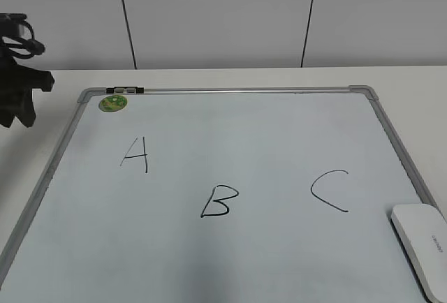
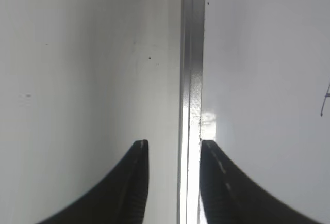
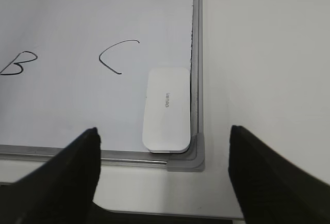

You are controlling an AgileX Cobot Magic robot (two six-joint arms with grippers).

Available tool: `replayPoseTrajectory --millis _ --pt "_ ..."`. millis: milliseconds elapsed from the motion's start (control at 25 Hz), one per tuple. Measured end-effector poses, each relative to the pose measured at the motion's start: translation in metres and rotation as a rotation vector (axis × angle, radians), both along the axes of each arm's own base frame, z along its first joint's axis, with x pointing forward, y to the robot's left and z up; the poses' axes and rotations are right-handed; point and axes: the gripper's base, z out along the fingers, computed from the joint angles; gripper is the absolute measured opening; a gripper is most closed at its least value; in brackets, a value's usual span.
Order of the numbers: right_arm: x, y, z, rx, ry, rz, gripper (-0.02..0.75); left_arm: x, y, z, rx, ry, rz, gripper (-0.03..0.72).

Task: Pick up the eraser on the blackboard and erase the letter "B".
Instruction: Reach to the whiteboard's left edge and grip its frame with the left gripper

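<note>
I see the eraser (image 3: 167,109) flat in the blackboard's (image 1: 230,247) near-right corner against the frame | letter "B" (image 1: 218,202) intact mid-board | right gripper (image 3: 162,154) fingers spread wide, hovering near eraser | left gripper (image 2: 174,154) fingers slightly parted, straddling board's left frame, empty

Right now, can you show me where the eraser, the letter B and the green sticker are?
eraser (image 3: 167,109): right wrist view, middle of its white top.
letter B (image 1: 218,201): exterior view, on its middle stroke.
green sticker (image 1: 112,103): exterior view, center of the round sticker.
</note>
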Motion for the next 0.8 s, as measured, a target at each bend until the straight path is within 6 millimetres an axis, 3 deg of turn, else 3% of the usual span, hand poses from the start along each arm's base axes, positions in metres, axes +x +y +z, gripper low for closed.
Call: replayPoseTrajectory --millis 240,560,800 --pt "0.000 0.000 0.000 0.000 0.000 0.000 0.573 0.017 -0.002 -0.028 0.008 0.097 -0.018 0.243" --pt "0.000 0.000 0.000 0.000 0.000 0.000 0.573 0.024 -0.003 -0.064 0.004 0.189 -0.033 0.242" --pt "0.000 0.000 0.000 0.000 0.000 0.000 0.573 0.026 -0.004 -0.077 0.004 0.217 -0.033 0.243"
